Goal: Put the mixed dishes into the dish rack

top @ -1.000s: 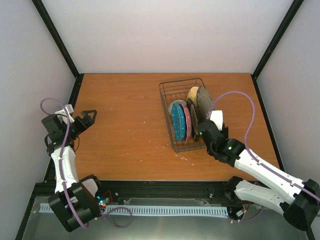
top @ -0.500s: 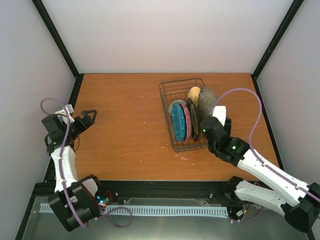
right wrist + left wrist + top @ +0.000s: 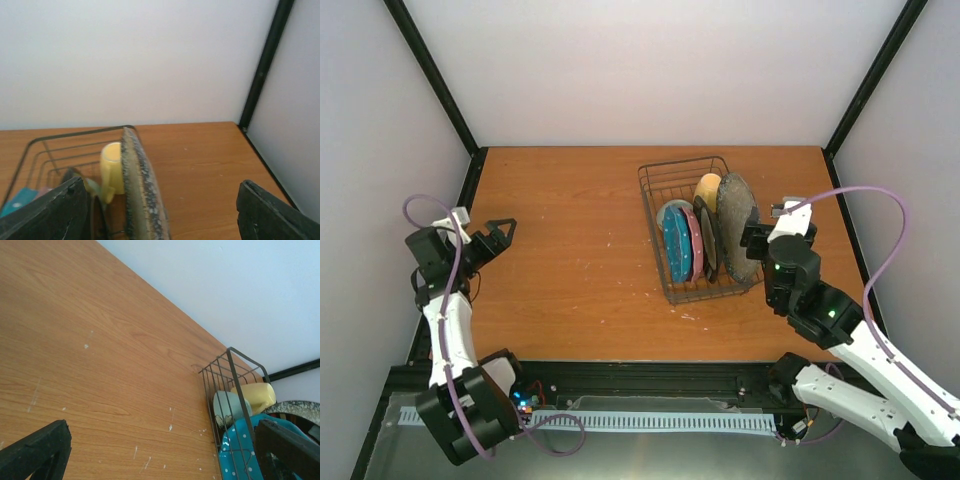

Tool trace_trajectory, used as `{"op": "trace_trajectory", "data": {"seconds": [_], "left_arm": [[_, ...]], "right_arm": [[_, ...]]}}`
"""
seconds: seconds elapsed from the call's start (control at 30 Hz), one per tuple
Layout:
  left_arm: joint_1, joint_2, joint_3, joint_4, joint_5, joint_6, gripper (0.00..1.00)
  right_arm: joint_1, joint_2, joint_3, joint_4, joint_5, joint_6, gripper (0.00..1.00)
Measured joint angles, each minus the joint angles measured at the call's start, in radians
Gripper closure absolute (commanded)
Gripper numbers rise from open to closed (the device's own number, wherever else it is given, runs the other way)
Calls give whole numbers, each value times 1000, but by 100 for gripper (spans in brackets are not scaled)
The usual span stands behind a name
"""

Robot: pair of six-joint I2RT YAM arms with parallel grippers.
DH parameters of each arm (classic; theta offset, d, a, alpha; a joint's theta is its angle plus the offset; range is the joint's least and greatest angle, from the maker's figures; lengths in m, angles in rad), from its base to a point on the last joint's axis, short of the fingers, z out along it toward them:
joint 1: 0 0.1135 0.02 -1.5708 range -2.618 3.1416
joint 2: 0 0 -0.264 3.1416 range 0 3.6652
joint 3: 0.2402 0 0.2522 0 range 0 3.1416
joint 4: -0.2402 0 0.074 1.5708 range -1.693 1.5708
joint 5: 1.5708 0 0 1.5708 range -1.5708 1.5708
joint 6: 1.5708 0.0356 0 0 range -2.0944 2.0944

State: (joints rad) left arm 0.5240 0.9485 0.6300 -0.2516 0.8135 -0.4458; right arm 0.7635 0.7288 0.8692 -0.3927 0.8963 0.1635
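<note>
The dish rack (image 3: 682,175) stands right of the table's centre. In it the blue dotted plate (image 3: 672,243) and the pink-red dotted plate (image 3: 693,245) stand on edge, with the yellow mug (image 3: 707,186) behind them. The grey speckled plate (image 3: 735,225) stands on edge along the rack's right side. My right gripper (image 3: 752,240) is open just right of it. In the right wrist view the grey plate (image 3: 142,195) rises edge-on between the wide-spread fingers (image 3: 50,215), untouched, beside the mug (image 3: 112,167). My left gripper (image 3: 500,232) is open far left. Its wrist view shows the rack (image 3: 235,370), the pale green bowl (image 3: 225,407) and the mug (image 3: 255,396).
Black frame posts (image 3: 865,90) and white walls close in the table on three sides. The right post (image 3: 262,70) stands near the right arm. Bare wood (image 3: 570,230) lies between the left gripper and the rack. The arm bases and a rail (image 3: 650,375) line the near edge.
My right gripper has opened, let go of the grey speckled plate and drawn back to the right. The plate now stands on edge at the rack's right side. The left arm has not moved.
</note>
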Motion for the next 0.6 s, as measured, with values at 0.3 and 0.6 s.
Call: {"op": "trace_trajectory", "data": {"seconds": [0.3, 0.6], "left_arm": [[-399, -13, 74, 17, -166, -8, 0], [-792, 319, 275, 8, -406, -6, 35]], "right_arm": [[-24, 135, 185, -85, -219, 20, 11], [-30, 187, 274, -217, -414, 84, 7]]}}
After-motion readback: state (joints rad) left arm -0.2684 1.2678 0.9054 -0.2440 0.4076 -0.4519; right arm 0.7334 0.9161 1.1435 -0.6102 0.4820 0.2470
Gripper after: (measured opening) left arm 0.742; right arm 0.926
